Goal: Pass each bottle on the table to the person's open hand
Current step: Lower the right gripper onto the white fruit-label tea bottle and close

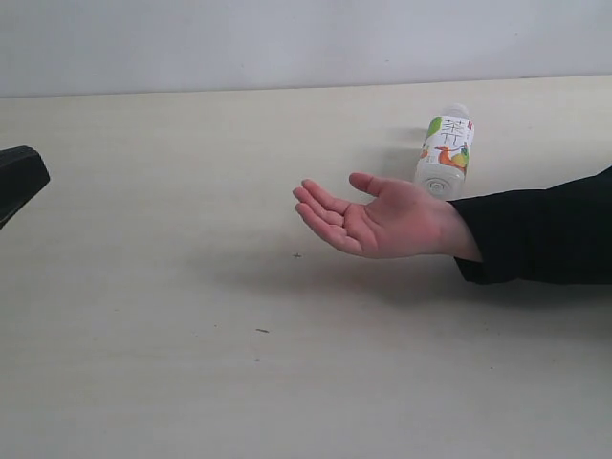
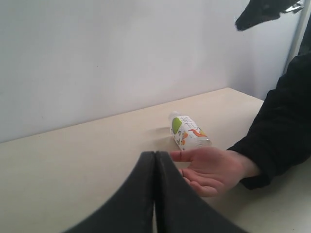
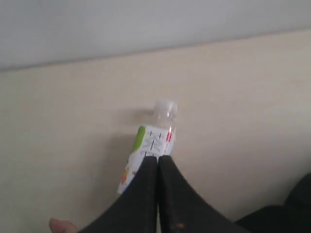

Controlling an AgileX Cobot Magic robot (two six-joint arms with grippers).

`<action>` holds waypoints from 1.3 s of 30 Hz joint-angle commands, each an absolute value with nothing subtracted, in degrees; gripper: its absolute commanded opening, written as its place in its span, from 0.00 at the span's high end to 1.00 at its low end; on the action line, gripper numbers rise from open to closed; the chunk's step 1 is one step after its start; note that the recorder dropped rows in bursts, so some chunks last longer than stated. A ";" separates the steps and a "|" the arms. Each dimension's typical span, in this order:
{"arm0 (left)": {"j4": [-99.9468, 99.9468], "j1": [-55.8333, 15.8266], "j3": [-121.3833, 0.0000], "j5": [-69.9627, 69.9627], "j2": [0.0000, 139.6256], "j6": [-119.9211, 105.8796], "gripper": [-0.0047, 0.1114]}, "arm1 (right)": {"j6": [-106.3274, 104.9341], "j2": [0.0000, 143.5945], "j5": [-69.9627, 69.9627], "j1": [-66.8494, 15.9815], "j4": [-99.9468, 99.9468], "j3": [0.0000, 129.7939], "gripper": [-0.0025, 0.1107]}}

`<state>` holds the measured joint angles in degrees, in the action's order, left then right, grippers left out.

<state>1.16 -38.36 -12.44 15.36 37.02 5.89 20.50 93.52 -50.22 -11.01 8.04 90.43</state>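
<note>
One bottle (image 1: 446, 151), white with an orange-green label, lies on its side on the table (image 1: 191, 287) just beyond the person's open hand (image 1: 368, 217). That hand is held palm up, empty, on a black-sleeved arm coming from the right. The left wrist view shows the bottle (image 2: 187, 131) past the hand (image 2: 209, 167), with my left gripper (image 2: 155, 154) shut and empty, well short of both. In the right wrist view my right gripper (image 3: 158, 158) is shut and empty, above the bottle (image 3: 150, 145), not touching it. Only a black tip of the left arm (image 1: 19, 180) shows at the exterior view's left edge.
A pale wall (image 1: 287, 38) rises behind the table's far edge. The black sleeve (image 1: 540, 234) lies across the right side of the table. A dark part of the other arm (image 2: 262, 12) hangs high in the left wrist view.
</note>
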 commanded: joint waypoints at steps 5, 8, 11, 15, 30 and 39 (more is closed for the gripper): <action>0.82 -38.28 -12.25 15.32 36.73 6.25 0.96 | 22.72 117.21 -69.96 -12.99 0.38 107.41 0.72; 0.82 -38.28 -12.25 15.32 36.73 6.25 0.96 | 22.72 120.38 -69.96 -12.99 0.00 109.21 0.55; 0.82 -38.28 -12.25 15.32 36.73 6.25 0.96 | 22.49 123.04 -69.96 -12.99 0.00 110.27 0.30; 0.82 -38.28 -12.25 15.32 36.73 6.25 0.96 | 22.95 126.05 -68.54 -12.86 1.71 111.29 0.26; 0.82 -38.28 -12.25 15.32 36.73 6.25 0.96 | 27.53 135.08 -61.32 -10.56 3.19 111.29 0.26; 0.82 -38.28 -12.25 15.32 36.73 6.25 0.96 | 28.29 135.55 -60.09 -10.56 3.08 111.29 0.55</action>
<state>1.04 -38.36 -12.44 15.04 37.02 5.97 27.63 135.64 -61.04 -10.73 3.05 110.89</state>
